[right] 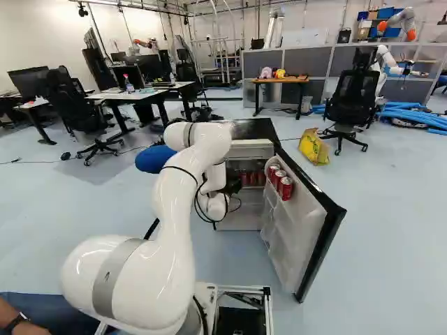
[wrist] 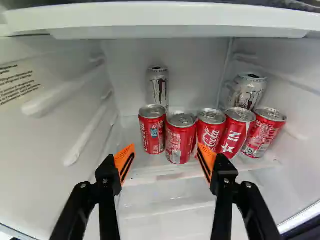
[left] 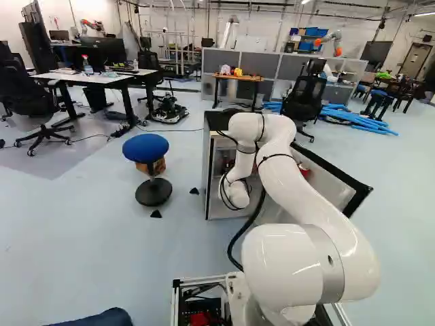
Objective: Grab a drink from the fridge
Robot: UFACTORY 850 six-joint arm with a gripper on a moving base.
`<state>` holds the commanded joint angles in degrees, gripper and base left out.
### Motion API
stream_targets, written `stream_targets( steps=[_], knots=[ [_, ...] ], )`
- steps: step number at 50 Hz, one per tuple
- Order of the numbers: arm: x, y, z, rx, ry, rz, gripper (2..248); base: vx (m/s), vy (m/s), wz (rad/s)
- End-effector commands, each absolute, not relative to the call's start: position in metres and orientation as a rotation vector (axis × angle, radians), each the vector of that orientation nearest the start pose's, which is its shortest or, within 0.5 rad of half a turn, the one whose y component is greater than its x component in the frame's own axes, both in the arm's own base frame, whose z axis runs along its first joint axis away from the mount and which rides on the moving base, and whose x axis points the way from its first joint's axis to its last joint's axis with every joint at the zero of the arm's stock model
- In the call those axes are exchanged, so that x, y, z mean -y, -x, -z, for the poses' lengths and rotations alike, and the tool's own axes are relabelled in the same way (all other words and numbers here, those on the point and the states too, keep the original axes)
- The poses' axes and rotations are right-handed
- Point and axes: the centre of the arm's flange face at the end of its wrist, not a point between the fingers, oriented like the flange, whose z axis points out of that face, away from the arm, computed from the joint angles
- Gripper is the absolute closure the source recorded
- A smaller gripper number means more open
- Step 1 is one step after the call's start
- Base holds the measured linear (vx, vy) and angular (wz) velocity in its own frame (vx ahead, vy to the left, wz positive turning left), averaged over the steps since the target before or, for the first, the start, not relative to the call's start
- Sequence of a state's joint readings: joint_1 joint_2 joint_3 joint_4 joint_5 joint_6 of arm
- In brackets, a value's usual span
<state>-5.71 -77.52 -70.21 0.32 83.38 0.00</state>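
Observation:
The fridge (right: 255,130) stands with its door (right: 307,216) swung out to the side. In the right base view the gripper (right: 232,187) is at the fridge's opening, partly hidden by the arm. The wrist view shows the gripper (wrist: 165,162) open, nothing between its fingers, facing the shelf (wrist: 165,172). Several red cans stand in a row ahead: one red can (wrist: 152,131) and a second red can (wrist: 180,140) lie ahead of the gap between the fingers. Behind them stand a silver can (wrist: 158,90) and another silver can (wrist: 247,92).
More red cans (right: 286,187) sit in the door's rack. The fridge's side walls (wrist: 40,150) flank the gripper, with a white ledge (wrist: 165,20) above the cans. A blue stool (left: 145,148) stands beside the fridge. A yellow bag (right: 313,146) lies beyond the door.

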Motion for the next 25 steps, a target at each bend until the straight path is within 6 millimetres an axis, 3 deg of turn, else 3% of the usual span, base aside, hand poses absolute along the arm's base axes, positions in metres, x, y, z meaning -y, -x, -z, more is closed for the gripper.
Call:
stream_targets(
  steps=[25],
  knots=[
    [0.0659,-0.5683,0.0186,-0.151,2.514,2.002,69,0.0,0.0,0.0]
  ],
)
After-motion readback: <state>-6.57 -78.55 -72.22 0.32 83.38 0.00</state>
